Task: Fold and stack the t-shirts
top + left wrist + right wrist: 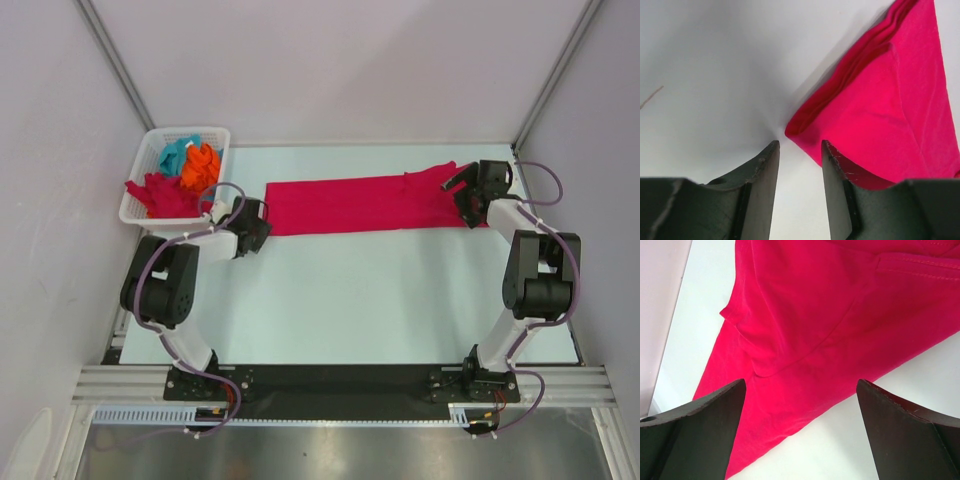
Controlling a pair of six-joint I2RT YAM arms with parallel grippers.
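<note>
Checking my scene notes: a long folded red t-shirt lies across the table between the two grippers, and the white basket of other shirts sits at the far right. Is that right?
Not quite: the white basket sits at the far left, as the top external view shows. The red t-shirt part is correct.

Open tabletop (380, 310) runs wide across the near half. Farther back a folded crimson t-shirt (360, 205) spans left to right, the left gripper (264, 228) at its left end and the right gripper (462, 193) over its right. A white basket (136, 180) of bunched shirts (198, 165) fills the far-left corner; side walls (50, 200) hem both flanks.
</note>
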